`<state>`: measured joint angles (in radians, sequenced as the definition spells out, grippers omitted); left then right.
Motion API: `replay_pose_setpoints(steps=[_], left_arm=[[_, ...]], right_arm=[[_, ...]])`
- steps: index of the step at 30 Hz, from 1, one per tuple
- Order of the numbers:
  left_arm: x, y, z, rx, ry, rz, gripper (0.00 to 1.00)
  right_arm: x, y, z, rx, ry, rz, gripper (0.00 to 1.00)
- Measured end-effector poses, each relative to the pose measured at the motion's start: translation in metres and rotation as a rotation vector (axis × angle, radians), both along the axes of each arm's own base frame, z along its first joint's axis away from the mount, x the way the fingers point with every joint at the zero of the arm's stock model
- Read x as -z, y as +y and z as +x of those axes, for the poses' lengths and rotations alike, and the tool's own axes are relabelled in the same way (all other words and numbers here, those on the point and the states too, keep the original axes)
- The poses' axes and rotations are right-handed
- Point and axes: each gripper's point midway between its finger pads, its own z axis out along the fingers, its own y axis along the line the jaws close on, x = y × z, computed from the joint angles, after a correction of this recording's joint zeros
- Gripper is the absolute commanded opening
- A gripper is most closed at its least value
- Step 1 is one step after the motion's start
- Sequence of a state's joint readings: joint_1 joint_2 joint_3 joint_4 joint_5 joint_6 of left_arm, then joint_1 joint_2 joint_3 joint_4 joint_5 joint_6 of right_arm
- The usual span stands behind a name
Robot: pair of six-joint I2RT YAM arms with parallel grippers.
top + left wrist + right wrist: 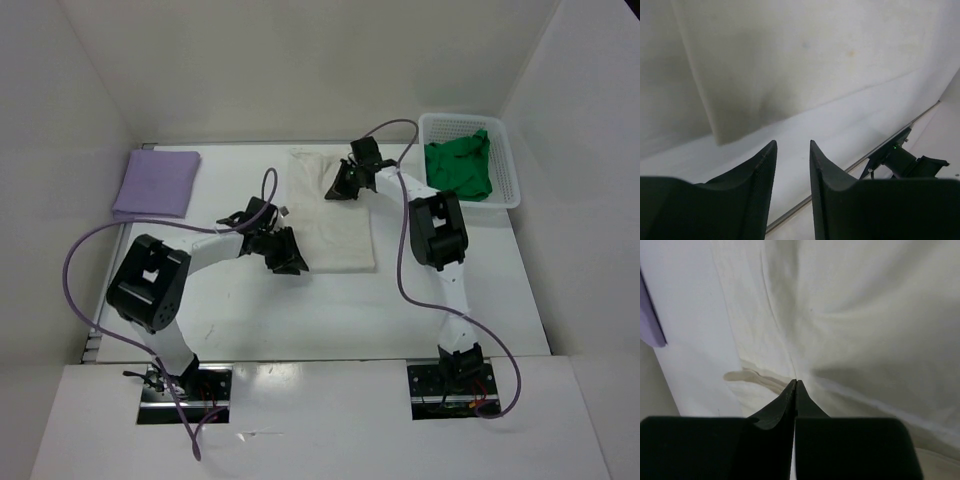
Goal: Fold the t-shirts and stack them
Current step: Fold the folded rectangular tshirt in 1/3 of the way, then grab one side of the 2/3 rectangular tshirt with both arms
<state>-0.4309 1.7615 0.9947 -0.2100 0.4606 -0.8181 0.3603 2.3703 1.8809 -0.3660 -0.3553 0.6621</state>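
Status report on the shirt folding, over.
Right gripper shut, pinching off-white shirt. Left gripper open, empty, by its near-left corner. Lavender shirt folded far left, green shirt in basket. Nothing in the way.

Seen from the left wrist. Bottom foreground: left pincer [792,143], two dark fingers [760,190] with ribbed inner faces, tips pointing up the frame, parted by a narrow gap, nothing between them. Upper and middle field: off-white t-shirt [805,60], lying flat on the white counter [830,130], faintly creased, near corner ahead and left of the fingertips, clear of both. Right of centre: thin metal strip [920,117] along the counter's edge, running diagonally down towards the right finger. Just beyond the strip: dark fitting [905,160] with a small green light [895,146]. Far right: pale wall [952,125].
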Motion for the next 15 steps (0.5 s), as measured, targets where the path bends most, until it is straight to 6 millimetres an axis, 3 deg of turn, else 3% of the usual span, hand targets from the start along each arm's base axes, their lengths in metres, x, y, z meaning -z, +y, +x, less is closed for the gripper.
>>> replay_pose_setpoints(steps=[3,5,7,9,15], left_arm=[[-0.023,0.001,0.002,-0.005,-0.052,-0.017,0.44],[-0.038,0.005,0.006,-0.020,-0.091,-0.031,0.46],[-0.046,0.013,0.014,-0.048,-0.112,-0.038,0.46],[-0.045,0.025,0.023,-0.086,-0.115,-0.039,0.48],[-0.011,0.049,0.025,-0.145,-0.021,-0.012,0.59]], right_arm=[[-0.007,-0.013,0.011,0.028,-0.018,0.007,0.04],[-0.008,-0.018,0.002,0.031,-0.007,0.003,0.14],[-0.012,-0.024,-0.018,0.034,0.006,0.006,0.26],[-0.022,-0.036,-0.049,0.057,0.035,0.004,0.26],[-0.074,-0.071,-0.129,0.165,-0.018,0.054,0.56]])
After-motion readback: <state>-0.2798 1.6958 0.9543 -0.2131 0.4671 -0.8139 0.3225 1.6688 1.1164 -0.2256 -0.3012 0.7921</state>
